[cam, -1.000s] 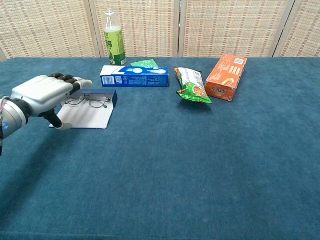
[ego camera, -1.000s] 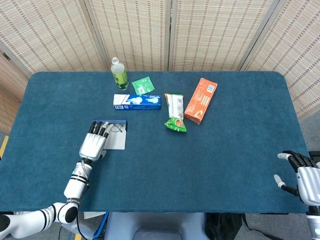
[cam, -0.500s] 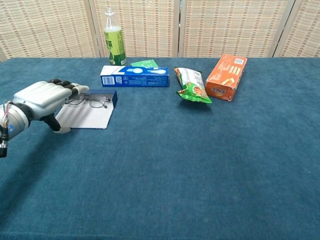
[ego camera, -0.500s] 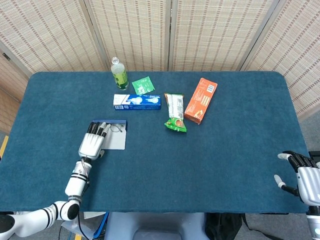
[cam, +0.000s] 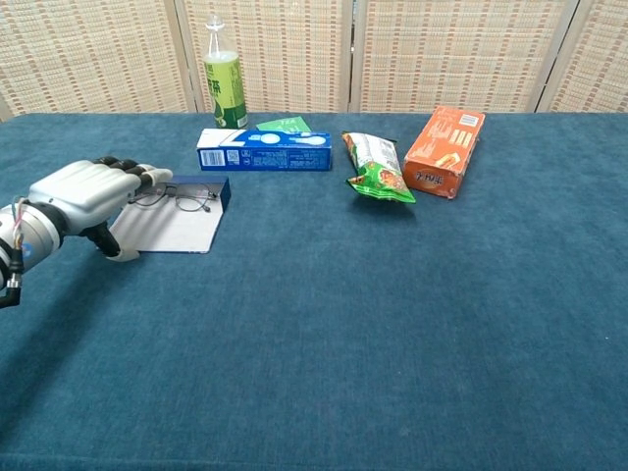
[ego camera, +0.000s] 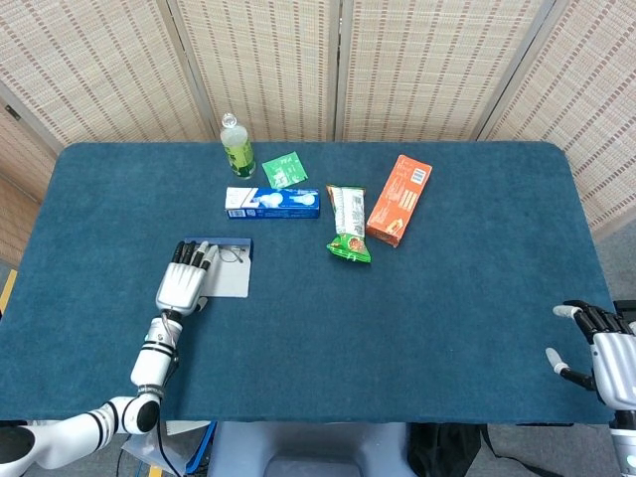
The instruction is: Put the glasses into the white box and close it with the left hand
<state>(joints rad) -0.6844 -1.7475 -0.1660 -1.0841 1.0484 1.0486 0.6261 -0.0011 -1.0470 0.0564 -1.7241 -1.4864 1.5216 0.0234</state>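
The glasses lay inside the white box, at its far edge against the upright blue wall, on the left part of the bench. The box lay open, its white floor exposed toward the near side. In the head view the glasses showed as a thin wire frame at the far right corner of the box.

The left hand hovered over the left edge of the box, palm down, its fingers stretched forward close together and reaching toward the glasses; they grasped nothing, and whether they touched the frame could not be determined. The head view showed the same hand covering the left part of the box.

The right hand was at the near right corner of the bench, well apart from the box, fingers spread and empty.

Farther back stood a green bottle, upright. Near it lay a green packet and a blue carton lengthwise. To the right lay a snack bag and an orange carton, just beside each other.
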